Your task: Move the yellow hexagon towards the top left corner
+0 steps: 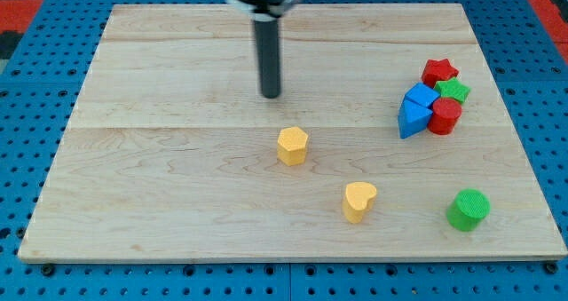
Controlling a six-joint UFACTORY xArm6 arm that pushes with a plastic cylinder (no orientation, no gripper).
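Note:
The yellow hexagon (292, 146) lies near the middle of the wooden board (177, 177). My tip (270, 95) is above it and slightly to its left in the view, apart from it by a clear gap. The yellow heart (358, 200) lies lower right of the hexagon, apart from it.
A cluster sits at the view's right: a red star (438, 70), a green star (453, 90), a red cylinder (445, 116), a blue cube (421, 96) and a blue triangle-like block (412, 119). A green cylinder (468, 209) stands at the lower right.

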